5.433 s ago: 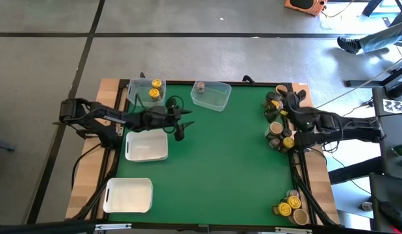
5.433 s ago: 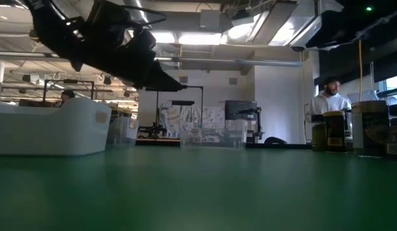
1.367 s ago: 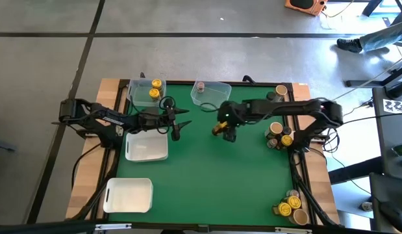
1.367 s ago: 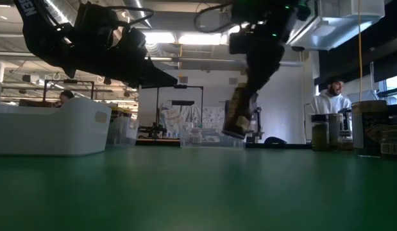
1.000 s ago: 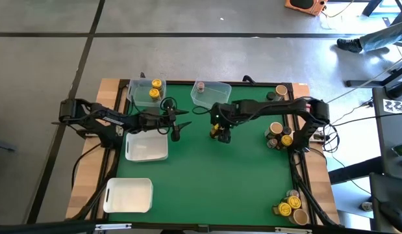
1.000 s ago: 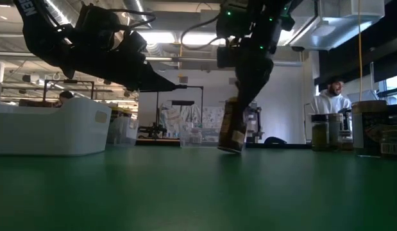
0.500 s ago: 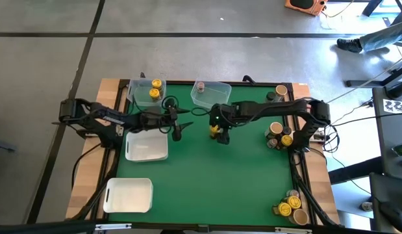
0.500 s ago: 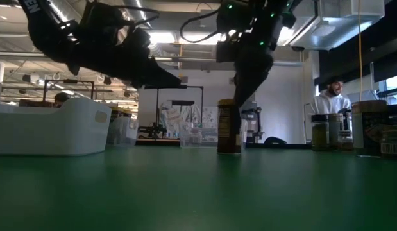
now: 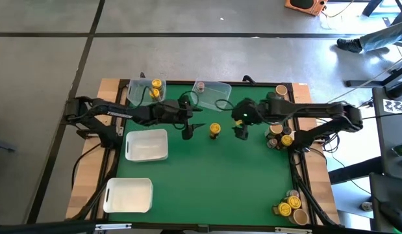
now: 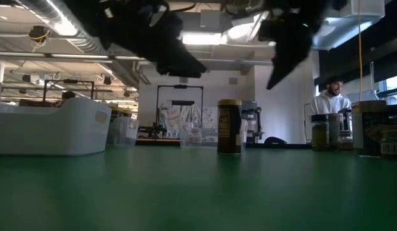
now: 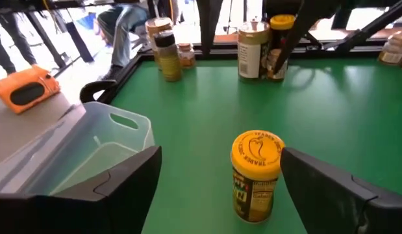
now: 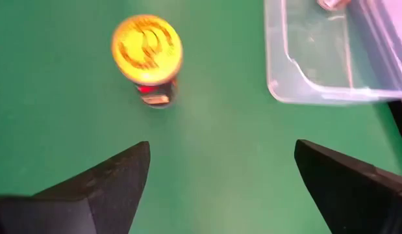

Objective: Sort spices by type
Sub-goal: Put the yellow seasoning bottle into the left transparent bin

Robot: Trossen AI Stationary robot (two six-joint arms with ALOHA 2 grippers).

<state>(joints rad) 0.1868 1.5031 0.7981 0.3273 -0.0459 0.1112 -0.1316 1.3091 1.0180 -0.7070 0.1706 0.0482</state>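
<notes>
Jar [image 9: 215, 129] with a yellow lid stands alone mid-frame on the green table [image 9: 207, 182], looks like a handoff spot. Left gripper [image 9: 188, 130] and right gripper [image 9: 240, 132] flank it, both spread wide, holding nothing.

A yellow-lidded jar [image 9: 215, 130] is seen standing upright and alone on the green table [image 9: 213, 182], flanked by the left hand [image 9: 188, 130] and the right hand [image 9: 240, 131], both with fingers spread; bare felt is left on each side of it. The far edge is occupied by two clear tubs [image 9: 211, 95], the left side by white trays [image 9: 147, 144], the right edge by clustered jars [image 9: 278, 135]. The near central felt is left unobstructed.
</notes>
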